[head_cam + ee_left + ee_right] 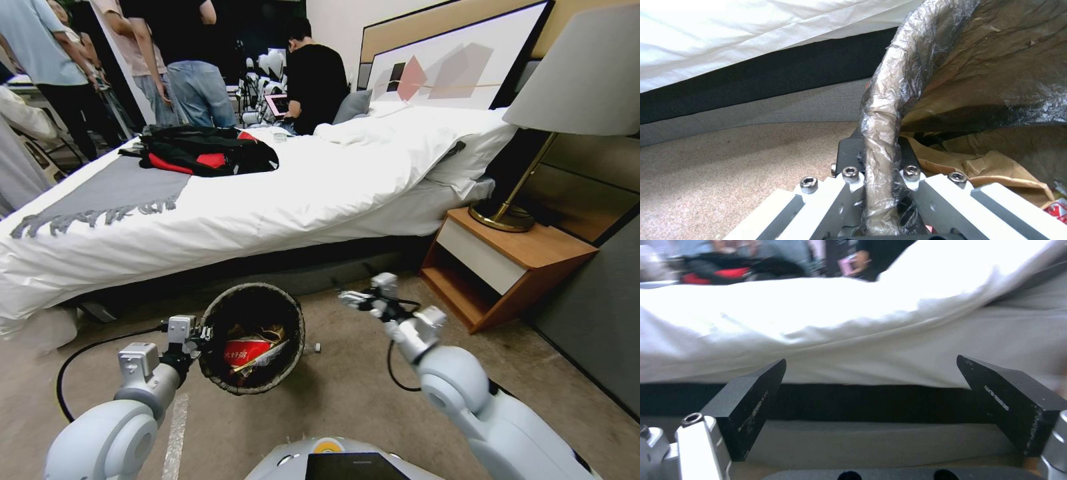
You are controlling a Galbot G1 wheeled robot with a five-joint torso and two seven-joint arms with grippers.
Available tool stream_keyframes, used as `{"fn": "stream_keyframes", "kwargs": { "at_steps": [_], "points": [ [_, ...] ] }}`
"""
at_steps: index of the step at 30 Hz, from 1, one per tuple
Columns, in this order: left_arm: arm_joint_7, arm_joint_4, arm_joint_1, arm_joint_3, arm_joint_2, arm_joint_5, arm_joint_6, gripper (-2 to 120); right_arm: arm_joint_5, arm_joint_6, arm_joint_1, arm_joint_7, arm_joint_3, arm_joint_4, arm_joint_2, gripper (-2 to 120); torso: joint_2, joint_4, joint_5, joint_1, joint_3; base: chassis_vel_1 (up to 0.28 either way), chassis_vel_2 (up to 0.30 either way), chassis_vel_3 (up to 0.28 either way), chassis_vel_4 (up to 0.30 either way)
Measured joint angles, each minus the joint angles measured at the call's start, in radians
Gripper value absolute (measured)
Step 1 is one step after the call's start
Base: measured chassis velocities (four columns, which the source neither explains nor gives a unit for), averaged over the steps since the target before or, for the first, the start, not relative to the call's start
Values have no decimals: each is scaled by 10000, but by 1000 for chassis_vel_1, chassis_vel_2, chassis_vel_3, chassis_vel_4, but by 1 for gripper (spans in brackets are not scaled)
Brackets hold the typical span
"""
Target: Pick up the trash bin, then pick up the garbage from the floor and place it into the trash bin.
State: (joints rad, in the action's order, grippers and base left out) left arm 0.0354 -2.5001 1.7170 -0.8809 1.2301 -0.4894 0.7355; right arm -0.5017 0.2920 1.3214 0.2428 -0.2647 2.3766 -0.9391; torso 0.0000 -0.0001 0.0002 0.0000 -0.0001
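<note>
Head view: taken from above and behind both arms, facing forward and down across the floor (pixel 347 400) toward the bed (pixel 280 193) and the nightstand (pixel 507 267).

Left wrist view: taken from just behind the left gripper (pixel 878 160), very close, facing along its fingers (pixel 849 151) at the liner-wrapped rim of the trash bin (pixel 882 110) clamped between them; bed edge well beyond.

Right wrist view: taken from just behind the right gripper (pixel 871 400), low and level, facing between its spread pads (pixel 751 400) at the bed's side.

Shared: white bedding and dark bed base in all three; bin rim in head (pixel 253 290) and left wrist views; dark clothing on the bed (pixel 207 150) in head and right wrist views.
</note>
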Motion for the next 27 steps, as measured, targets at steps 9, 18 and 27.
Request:
{"fn": "stream_keyframes", "kwargs": {
  "at_steps": [9, 18, 27],
  "points": [
    [-12, 0, -79, -1, -66, -3, 0, 1, 1999, -1006, 2894, -560, -2565, 607, -2059, 100, 0, -2, -2, 0, 0, 0, 0, 0, 0],
    [-19, 0, -78, -122, -59, -49, 0, 1, 2732, -1054, 3182, -568, -2574, 700, -3030, 100, 0, 2, -3, 0, 0, 0, 0, 0, 0],
    [-27, 0, -165, -88, -71, -145, 0, 1, 2856, -1038, 3263, -587, -2843, 661, -3383, 100, 0, 0, -2, 0, 0, 0, 0, 0, 0]
  ]
}}
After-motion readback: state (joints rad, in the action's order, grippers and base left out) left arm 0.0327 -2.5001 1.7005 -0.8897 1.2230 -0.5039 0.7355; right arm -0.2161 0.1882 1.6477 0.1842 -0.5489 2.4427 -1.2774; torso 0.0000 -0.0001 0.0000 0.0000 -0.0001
